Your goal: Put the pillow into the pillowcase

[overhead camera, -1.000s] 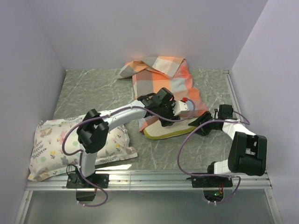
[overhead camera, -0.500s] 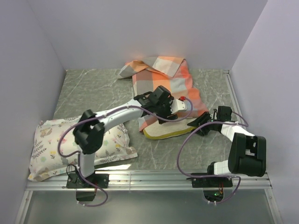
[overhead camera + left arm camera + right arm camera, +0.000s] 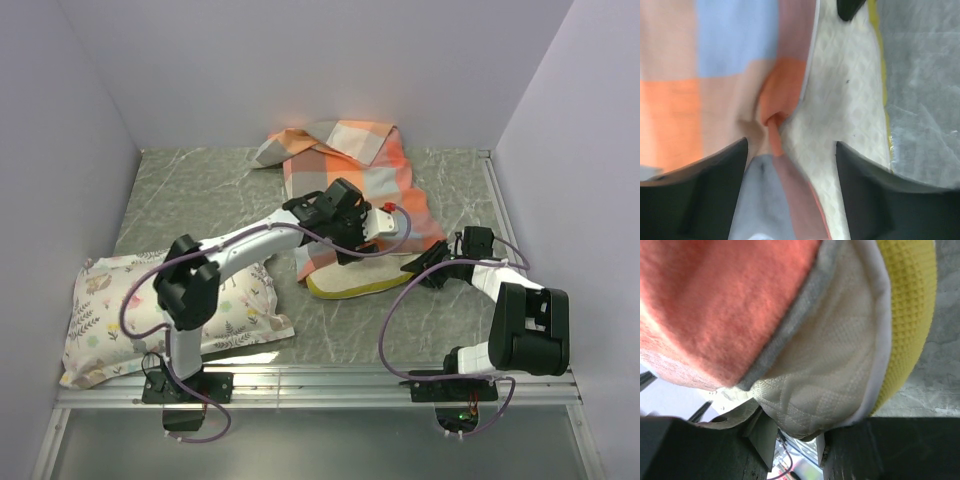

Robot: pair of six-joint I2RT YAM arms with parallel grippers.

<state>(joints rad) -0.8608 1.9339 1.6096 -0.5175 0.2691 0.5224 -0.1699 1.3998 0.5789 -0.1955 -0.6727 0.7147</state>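
Grey tabletop (image 3: 200,190): pillow (image 3: 825,355) corner pinched by right pincer (image 3: 797,432).

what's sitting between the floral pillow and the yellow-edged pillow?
Nothing: a narrow strip of bare grey table separates the floral pillow from the yellow-edged pillow. The top external view shows it.

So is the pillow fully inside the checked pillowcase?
No, the pillow shows its yellow-edged end outside the pillowcase.
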